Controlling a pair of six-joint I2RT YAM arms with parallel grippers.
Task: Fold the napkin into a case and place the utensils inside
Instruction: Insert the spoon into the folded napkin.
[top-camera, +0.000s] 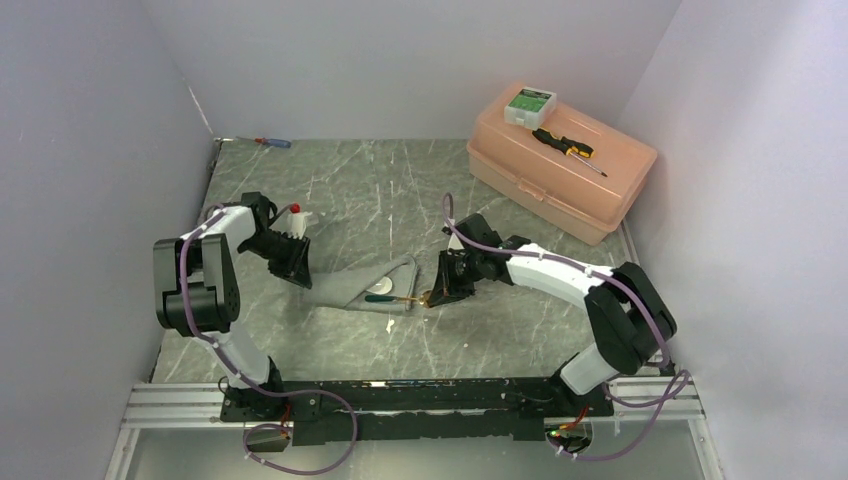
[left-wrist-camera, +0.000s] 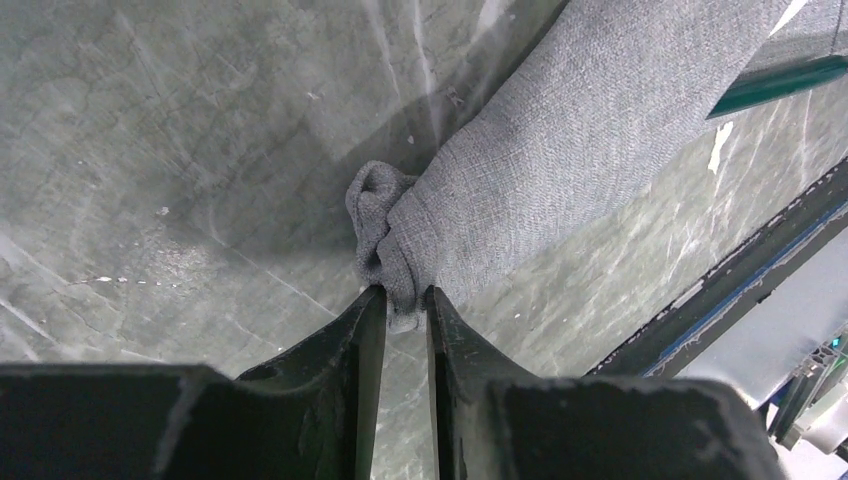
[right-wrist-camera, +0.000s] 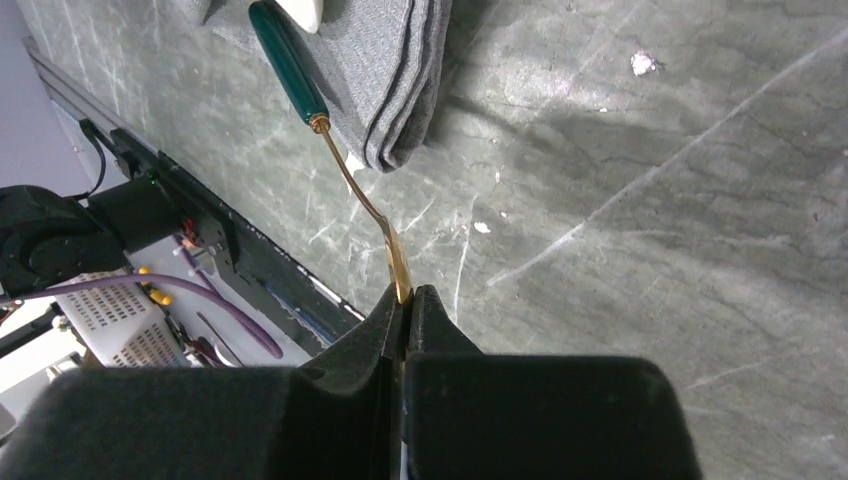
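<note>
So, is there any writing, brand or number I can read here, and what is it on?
No text here can be read.
Box on the pink case: its green label carries print, but it is too small and blurred to read.

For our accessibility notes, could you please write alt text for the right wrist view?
The right arm's jaws are shut on the gold end of a slim gold-bronze spoon, whose dark green handle lies over a folded grey cloth napkin on the grey marbled table. A white spoon peeks in at the top edge.
</note>
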